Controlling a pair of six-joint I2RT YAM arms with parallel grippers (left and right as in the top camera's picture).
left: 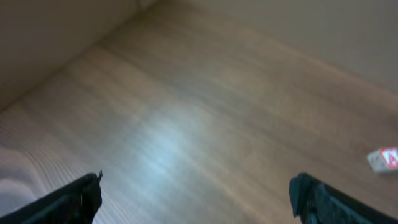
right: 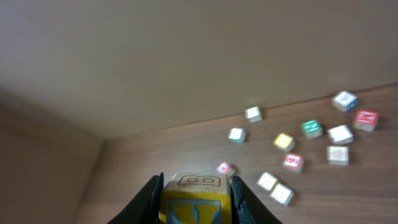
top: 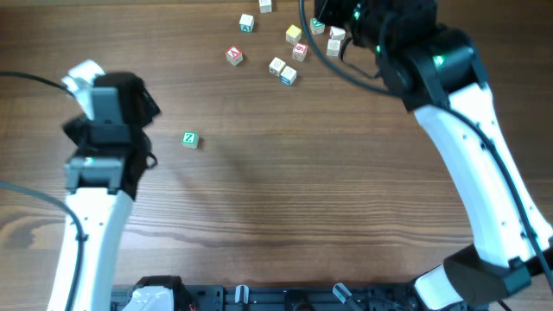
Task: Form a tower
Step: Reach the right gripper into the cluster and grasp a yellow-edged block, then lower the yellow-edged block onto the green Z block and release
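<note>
Right hand (right: pixel 194 186) is clamping yellow letter cube (right: pixel 193 206); left hand (left: pixel 196 190) is hanging, fingers apart. Risk: shallow fingertip grip may be letting cube twist, slipping during lift.

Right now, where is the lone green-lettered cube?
Overhead, the green-lettered cube sits alone on the left half of the table, beside the left arm, well apart from the cube cluster at the far edge.
</note>
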